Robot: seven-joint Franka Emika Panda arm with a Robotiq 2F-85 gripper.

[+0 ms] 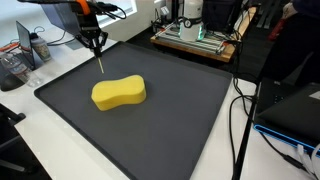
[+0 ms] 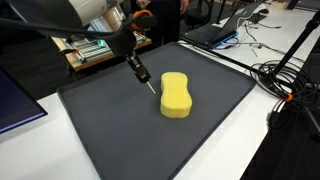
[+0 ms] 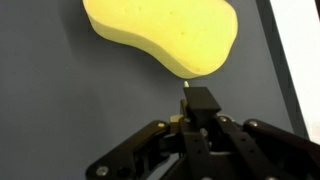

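Pinching a thin stick between jaws drawn tight together, the gripper hangs over a dark mat. The stick's tip is a short way from the edge of a yellow sponge, not touching it. The sponge lies flat near the mat's middle. It looks light, soft and squashy, best gripped across its narrow waist. Cables trail beyond.

Only the sponge interrupts the open mat.
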